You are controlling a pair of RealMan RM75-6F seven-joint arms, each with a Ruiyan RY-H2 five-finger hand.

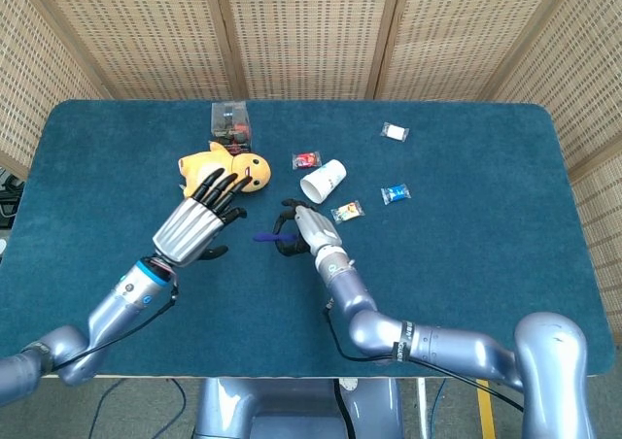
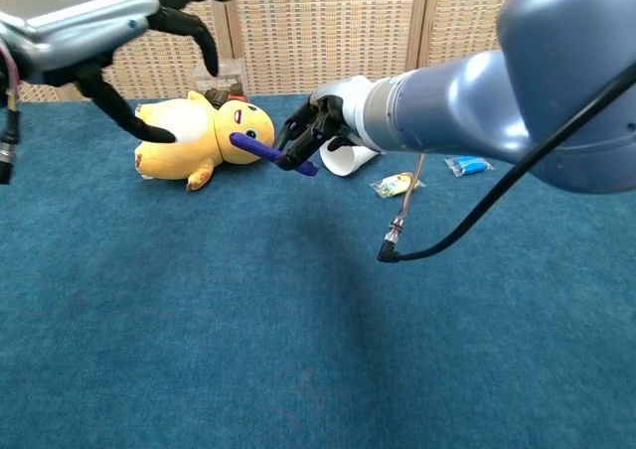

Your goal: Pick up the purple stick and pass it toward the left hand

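My right hand (image 1: pixel 303 229) (image 2: pixel 320 134) holds the purple stick (image 1: pixel 269 236) (image 2: pixel 260 150) above the table's middle, with the stick's free end pointing left. My left hand (image 1: pixel 196 221) (image 2: pixel 97 24) hovers open just left of the stick's tip, fingers spread, a short gap away. In the chest view the left hand sits high at the upper left, above the yellow plush toy (image 1: pixel 222 170) (image 2: pixel 195 138).
A tipped white paper cup (image 1: pixel 324 180) (image 2: pixel 354 157) lies just behind the right hand. Small wrapped sweets (image 1: pixel 346 211) (image 1: pixel 395 193) (image 1: pixel 306 159) are scattered around it. A clear box (image 1: pixel 230 120) stands behind the plush toy. The blue table (image 1: pixel 505 264) spreads to the right.
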